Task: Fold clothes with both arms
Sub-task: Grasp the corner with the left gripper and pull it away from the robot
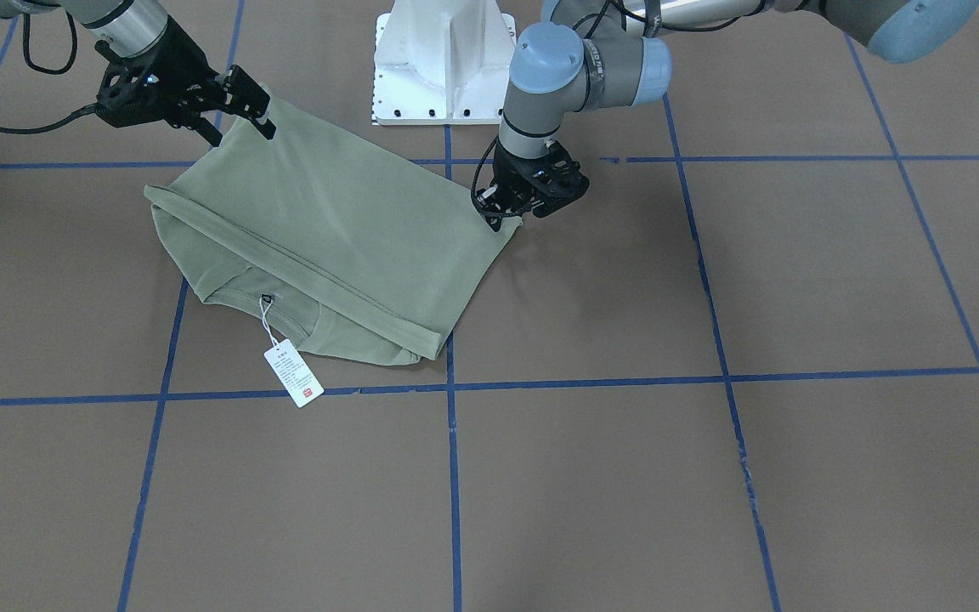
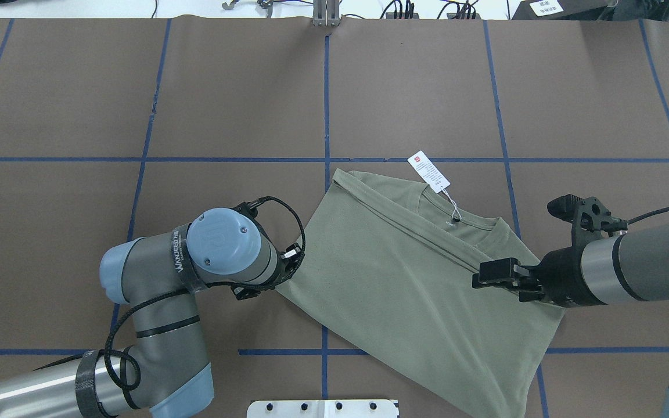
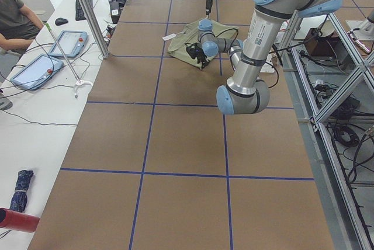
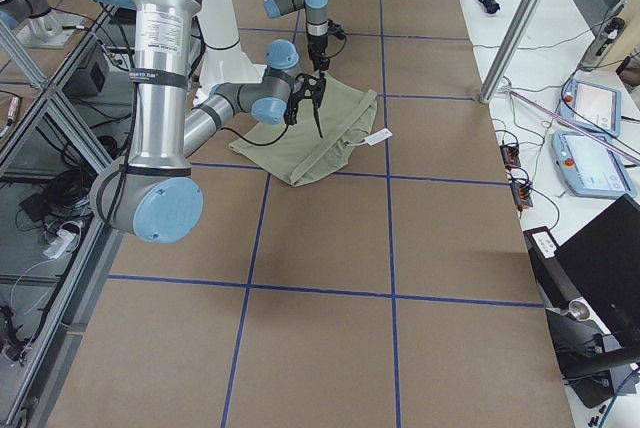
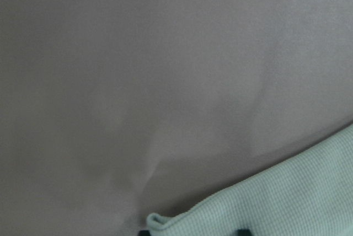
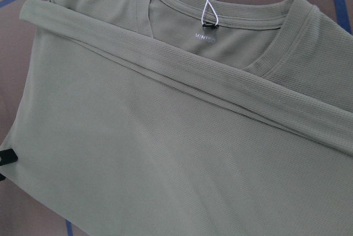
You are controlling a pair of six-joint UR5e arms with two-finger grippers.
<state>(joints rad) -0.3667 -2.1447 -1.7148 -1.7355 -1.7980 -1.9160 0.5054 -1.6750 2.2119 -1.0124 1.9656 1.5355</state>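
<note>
While the pale sage-green knit shirt lies part-folded at the table's six o'clock, the black left gripper pinches one hem corner and the black right gripper hovers open above the shirt, so the next move likely calls for it to grip before any joint carry toward the collar.

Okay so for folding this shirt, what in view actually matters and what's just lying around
Part of the job:
green shirt with its hang tag
left gripper, at one shirt corner
right gripper, at the shirt's other end

Just lying about:
red cylinder
dark rolled-up item
tablets on the side bench
</note>
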